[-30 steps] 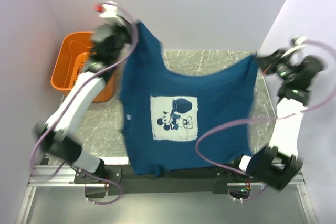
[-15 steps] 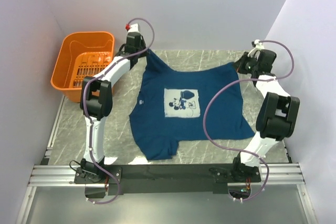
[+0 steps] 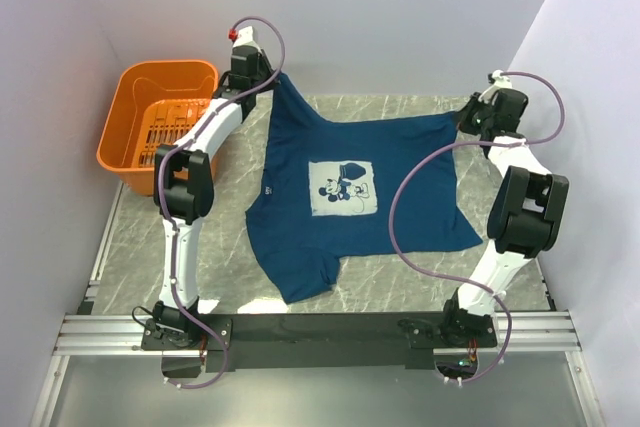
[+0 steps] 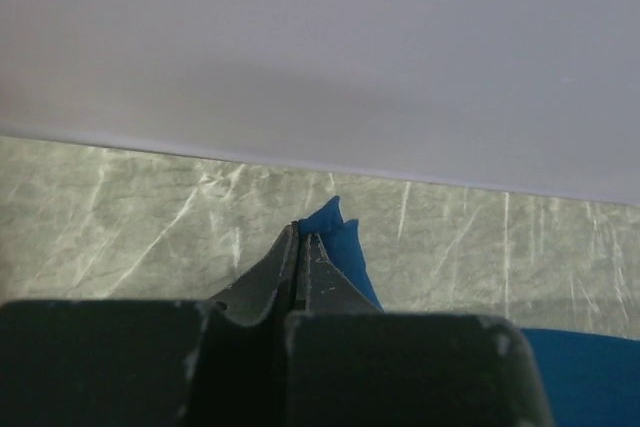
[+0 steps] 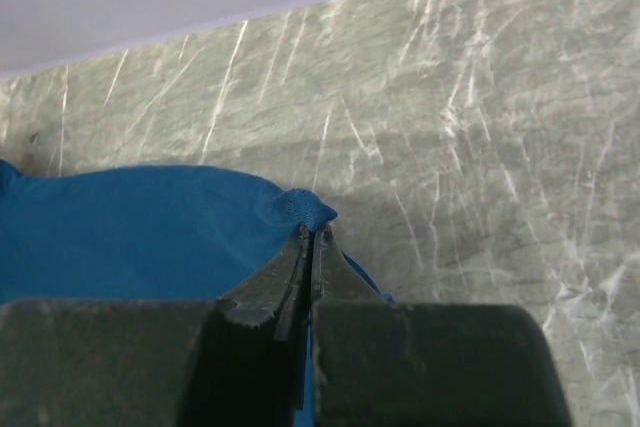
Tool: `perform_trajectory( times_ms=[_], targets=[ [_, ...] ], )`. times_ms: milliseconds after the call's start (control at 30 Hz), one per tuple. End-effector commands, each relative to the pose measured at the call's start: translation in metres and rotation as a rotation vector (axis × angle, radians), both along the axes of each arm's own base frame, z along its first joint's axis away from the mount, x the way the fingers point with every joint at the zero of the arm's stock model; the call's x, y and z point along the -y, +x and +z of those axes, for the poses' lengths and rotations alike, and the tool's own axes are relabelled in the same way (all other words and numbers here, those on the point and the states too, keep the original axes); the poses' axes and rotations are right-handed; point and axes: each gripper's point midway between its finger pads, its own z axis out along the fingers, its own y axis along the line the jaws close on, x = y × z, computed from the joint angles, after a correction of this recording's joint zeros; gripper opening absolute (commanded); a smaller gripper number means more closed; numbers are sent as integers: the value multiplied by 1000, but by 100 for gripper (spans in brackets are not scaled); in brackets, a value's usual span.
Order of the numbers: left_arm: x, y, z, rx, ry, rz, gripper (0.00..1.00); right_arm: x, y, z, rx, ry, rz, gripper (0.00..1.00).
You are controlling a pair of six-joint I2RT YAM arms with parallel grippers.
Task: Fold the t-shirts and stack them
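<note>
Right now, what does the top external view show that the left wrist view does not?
Only the top external view shows the whole t-shirt spread out with its cartoon print up, the orange basket at the far left, and the right gripper shut on a far corner. Only the left wrist view shows the left gripper close up, shut on a blue corner that pokes out past its tips. Both show the blue fabric, the marble table and the pale back wall.

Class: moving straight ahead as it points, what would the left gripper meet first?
The left gripper would probably meet the back wall, beyond a strip of table; depth is unclear.
</note>
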Motion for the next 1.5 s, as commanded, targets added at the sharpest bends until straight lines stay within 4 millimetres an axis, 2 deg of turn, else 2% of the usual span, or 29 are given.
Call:
perform_trajectory(
  times_ms=[0,67,100,133,167,200,233,267,300,333,367,400,500,533,567,667,733,833,933,1033,1100,1133,1200,1233,1300,1333,1400,1433,1467],
  targets=[
    [12,-13,94,227,-34,-80,1,23,2,46,115,10,-22,0],
    [9,-23,102,236,-40,-68,1,0,-19,60,113,15,200,0],
    [3,-36,133,285,-45,-66,0,-16,-30,68,121,30,319,0],
    [1,-45,129,277,-37,-68,1,-28,-42,77,133,24,427,0],
    [-2,-54,148,326,-42,-68,0,-39,-59,82,111,9,509,0],
    [-8,-78,192,411,-53,-70,1,-59,-82,111,176,16,623,0],
    [-10,-91,193,417,-47,-77,1,-67,-99,117,179,9,666,0],
    [-10,-106,213,463,-44,-96,1,-78,-122,151,255,-35,699,0],
    [-12,-139,258,548,-56,-120,1,-86,-138,167,293,-58,731,0],
    [-13,-155,269,573,-51,-134,1,-91,-152,181,314,-82,737,0],
    [-15,-173,288,620,-41,-144,1,-98,-172,211,378,-135,738,0],
    [-19,-213,330,713,-56,-159,1,-98,-184,228,409,-148,739,0],
    [-31,-287,397,885,-74,-162,1,-99,-219,303,526,-169,717,0],
    [-37,-307,415,938,-87,-159,1,-94,-233,339,579,-180,688,0],
    [-47,-337,439,1004,-105,-147,1,-97,-247,358,611,-196,686,0],
    [-64,-392,485,1142,-149,-133,1,-106,-285,417,708,-268,675,0],
    [-75,-417,506,1208,-170,-114,1,-118,-306,442,723,-233,668,0],
    [-86,-438,524,1263,-178,-88,1,-133,-334,478,843,-350,660,0],
    [-92,-444,532,1283,-166,-68,1,-127,-339,501,900,-411,561,0],
    [-88,-435,530,1265,-150,-68,1,-102,-323,505,888,-368,421,0],
    [-80,-415,518,1216,-128,-76,1,-87,-314,504,887,-349,359,0],
    [-79,-405,511,1195,-122,-71,1,-75,-304,494,863,-325,335,0],
    [-72,-370,485,1106,-121,-49,1,-66,-294,480,837,-300,323,0],
    [-67,-358,475,1075,-118,-54,1,-55,-281,461,801,-258,319,0],
    [-51,-311,432,954,-107,-55,1,-45,-264,432,744,-217,319,0],
    [-45,-295,415,913,-108,-64,1,-37,-243,393,668,-201,313,0],
    [-28,-249,363,791,-93,-73,1,-33,-220,346,587,-206,310,0],
    [-22,-232,342,746,-86,-73,1,-19,-201,296,506,-215,272,0],
    [-12,-201,304,659,-75,-67,1,-28,-190,271,477,-192,296,0]
  ],
)
